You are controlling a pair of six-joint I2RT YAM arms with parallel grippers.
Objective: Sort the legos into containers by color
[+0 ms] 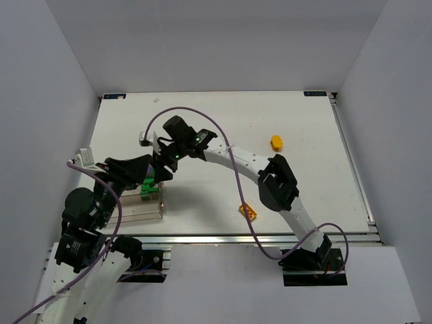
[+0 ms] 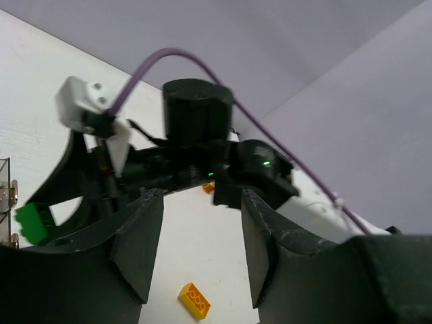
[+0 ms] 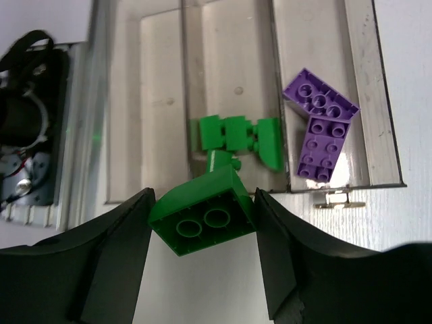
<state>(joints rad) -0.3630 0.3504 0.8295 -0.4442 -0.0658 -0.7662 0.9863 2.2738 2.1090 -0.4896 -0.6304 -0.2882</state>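
My right gripper [image 3: 202, 260] is shut on a green lego [image 3: 202, 216], hollow underside toward the camera, tilted, just above the near edge of the clear containers [image 3: 341, 101]. The middle bin holds several green legos [image 3: 236, 138]; the bin to its right holds two purple legos [image 3: 317, 128]; the left bin [image 3: 158, 121] looks empty. In the top view my right gripper [image 1: 160, 170] hangs over the bins [image 1: 138, 209] and green legos [image 1: 147, 190]. My left gripper [image 1: 147, 165] is close beside it, open and empty [image 2: 199, 250]. A yellow flat lego [image 1: 248, 211] and an orange block [image 1: 277, 142] lie on the table.
The right arm [image 1: 250, 165] stretches across the table's middle to the left side. From the left wrist the right arm's wrist [image 2: 199, 128] fills the view close ahead, with the yellow lego [image 2: 194, 300] on the white table below. A metal rail [image 1: 270, 237] runs along the near edge.
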